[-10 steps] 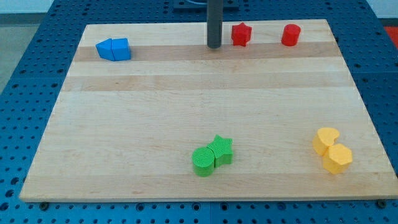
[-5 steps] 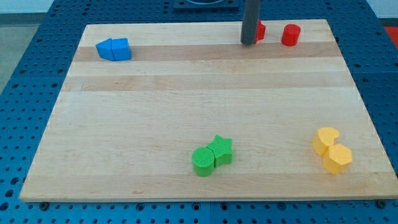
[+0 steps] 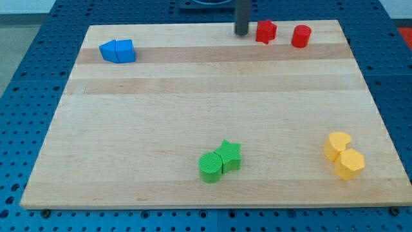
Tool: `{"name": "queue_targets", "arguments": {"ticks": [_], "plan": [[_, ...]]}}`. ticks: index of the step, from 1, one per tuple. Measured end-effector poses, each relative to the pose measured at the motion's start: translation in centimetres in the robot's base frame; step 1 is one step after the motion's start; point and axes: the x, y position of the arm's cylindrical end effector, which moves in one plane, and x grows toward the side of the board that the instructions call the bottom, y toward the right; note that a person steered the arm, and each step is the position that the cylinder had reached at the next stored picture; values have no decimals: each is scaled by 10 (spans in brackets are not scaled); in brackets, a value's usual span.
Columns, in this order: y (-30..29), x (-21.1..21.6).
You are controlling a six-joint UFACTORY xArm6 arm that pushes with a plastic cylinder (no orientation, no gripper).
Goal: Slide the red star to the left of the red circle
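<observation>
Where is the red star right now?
The red star sits near the board's top edge, just left of the red circle, with my tip close on its left.

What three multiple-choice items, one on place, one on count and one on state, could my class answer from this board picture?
1. Where is the red star relative to the red circle?
A. on its left
B. on its right
C. below it

2. How many yellow blocks are on the board?
A. one
B. two
C. four

3. Is my tip touching the red star?
A. yes, pressed on it
B. no, a gap shows
C. it is hidden

Answers: 1 A, the star sits toward the view's left of the circle. 2 B, a pair lies near the view's right edge. 3 B, bare wood shows between them.
</observation>
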Motion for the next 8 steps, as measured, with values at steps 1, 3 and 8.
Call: {"name": "queue_targets", "arguments": {"ticks": [1,3,8], "plan": [[5,0],[29,5],[68,23]]}}
